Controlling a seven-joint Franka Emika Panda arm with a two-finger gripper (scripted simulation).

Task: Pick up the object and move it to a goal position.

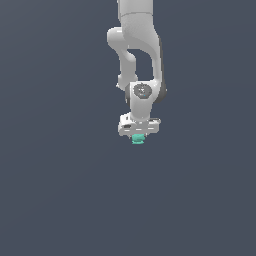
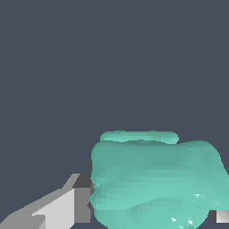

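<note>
The object (image 1: 137,139) is a small teal-green lumpy item that pokes out just under the white gripper (image 1: 138,136) in the exterior view. The arm hangs straight down from above, and the hand covers the object's upper part. In the wrist view the object (image 2: 154,179) fills the space between the two fingers. One grey-and-white finger (image 2: 67,208) presses against its side, and a sliver of the other finger (image 2: 222,216) shows at the frame's edge. The gripper is shut on the object.
A plain dark grey-blue surface (image 1: 60,190) surrounds the arm in both views. No other object or marker shows.
</note>
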